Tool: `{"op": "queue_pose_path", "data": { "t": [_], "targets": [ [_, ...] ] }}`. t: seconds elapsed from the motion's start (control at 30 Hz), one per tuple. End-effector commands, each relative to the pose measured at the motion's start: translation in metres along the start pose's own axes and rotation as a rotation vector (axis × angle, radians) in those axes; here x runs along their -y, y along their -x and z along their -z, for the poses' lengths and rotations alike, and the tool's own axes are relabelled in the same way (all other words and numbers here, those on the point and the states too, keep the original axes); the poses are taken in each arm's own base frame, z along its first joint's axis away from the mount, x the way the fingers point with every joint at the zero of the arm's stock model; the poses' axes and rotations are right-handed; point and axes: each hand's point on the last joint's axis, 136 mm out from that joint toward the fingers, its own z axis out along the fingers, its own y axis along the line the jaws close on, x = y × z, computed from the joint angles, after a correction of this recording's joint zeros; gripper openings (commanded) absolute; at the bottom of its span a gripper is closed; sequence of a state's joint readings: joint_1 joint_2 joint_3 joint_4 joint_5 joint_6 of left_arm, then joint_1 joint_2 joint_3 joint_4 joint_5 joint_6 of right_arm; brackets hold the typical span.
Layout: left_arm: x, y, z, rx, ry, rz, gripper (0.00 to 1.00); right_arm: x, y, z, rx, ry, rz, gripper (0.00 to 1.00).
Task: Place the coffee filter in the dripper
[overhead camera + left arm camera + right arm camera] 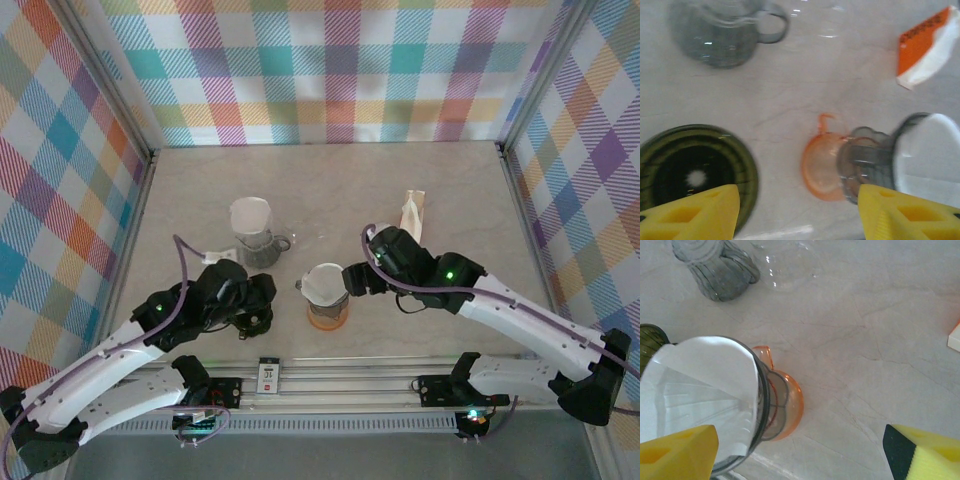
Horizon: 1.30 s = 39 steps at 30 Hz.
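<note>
Desk, seen from above, with two arms reaching in from its near edge.

Left gripper hangs well above the near-left part of the desk. In its wrist view the yellow fingers are spread wide, with the dripper's orange base showing between them and nothing held. A dark green glass cup lies beneath the left-hand finger.

Right gripper stands just beside the dripper, on its right. Its fingers are likewise spread apart and hold nothing.

Glass jug stands left of centre, about midway back, its handle turned toward the right edge.

Dripper, of grey see-through plastic on an orange base, stands upright near the middle of the near edge, between the two grippers.

Coffee filter, a white paper cone, sits inside the dripper. Its long axis is upright, with the open mouth facing up and the point down in the dripper's throat. Its folded seam edge lies toward the right-hand side in the right wrist view.

Orange-and-white packet lies right of centre, beyond the right gripper.
</note>
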<state>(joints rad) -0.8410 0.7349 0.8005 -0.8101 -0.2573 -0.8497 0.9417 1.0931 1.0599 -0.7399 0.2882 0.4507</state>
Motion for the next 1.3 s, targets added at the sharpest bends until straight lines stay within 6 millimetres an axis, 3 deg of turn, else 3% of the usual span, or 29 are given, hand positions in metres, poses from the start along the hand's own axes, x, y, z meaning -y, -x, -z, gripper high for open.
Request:
{"op": "queue_pose_path", "data": {
  "t": [0.0,0.13,0.33,0.63,0.9,1.1,1.27],
  "targets": [
    [-0.068,-0.025,0.003,-0.05,0.239,0.084,0.59,0.005,-0.001,0.003,0.03,-0.004,-0.028,0.87],
    [-0.096,-0.042,0.0,-0.072,0.307,0.157,0.55,0.008,-0.008,0.003,0.03,-0.002,-0.029,0.87],
    [-0.106,-0.057,-0.022,-0.111,0.344,0.201,0.48,0.011,-0.013,0.005,0.035,0.003,-0.029,0.87],
    [-0.105,-0.056,-0.046,-0.126,0.335,0.215,0.44,0.014,-0.023,0.005,0.028,0.009,-0.042,0.88],
    [-0.109,-0.059,-0.052,-0.137,0.339,0.223,0.31,0.02,-0.027,0.007,0.035,-0.005,-0.053,0.88],
    [-0.109,-0.06,-0.053,-0.143,0.336,0.229,0.22,0.045,-0.034,0.008,0.034,-0.118,-0.091,0.88],
    [-0.109,-0.062,-0.052,-0.15,0.33,0.231,0.13,0.054,-0.05,-0.003,-0.014,-0.109,-0.135,0.87]
  ]
}}
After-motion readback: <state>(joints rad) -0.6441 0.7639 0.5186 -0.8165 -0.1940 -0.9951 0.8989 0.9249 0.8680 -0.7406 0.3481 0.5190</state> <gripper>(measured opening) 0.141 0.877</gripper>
